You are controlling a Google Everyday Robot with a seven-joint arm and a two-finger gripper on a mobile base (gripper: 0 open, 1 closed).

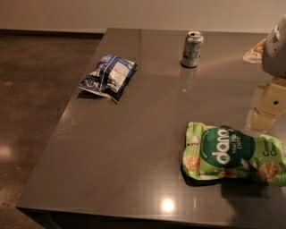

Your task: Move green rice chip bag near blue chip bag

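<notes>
Green rice chip bag (234, 154): you had it lying flat at the near-right of the table, long axis running L–R, right end cut off by the frame edge. Bright green, puffy pillow shape w/ a crimped left seam. Dark green circle w/ white "dang" lettering; orange-tan round chip pics at lower left and lower right.
Blue chip bag (108, 77): lay on the far-left part of the tabletop, well apart from the green bag and diagonal to it. Smaller, dark blue foil, crinkled. A white panel of small print faced up w/ white stripes beside it; print too small to read.
Gripper (267, 107): sat at the right frame edge, just behind the green bag's right half. Tan, blocky parts under a pale rounded arm housing (277, 47). Open or closed: open. Contact w/ the bag: unclear.
Can (192, 49): stood upright at far centre-right, silver-green cylinder, apart from both bags.
Table (134, 147): dark grey-brown slab, smooth, glossy, square-edged. It showed a round light spot near the front edge.
Floor (31, 89): mottled brown w/ a polished look, left of the table.
Wall (134, 13): pale, plain, w/ a dark baseboard.
</notes>
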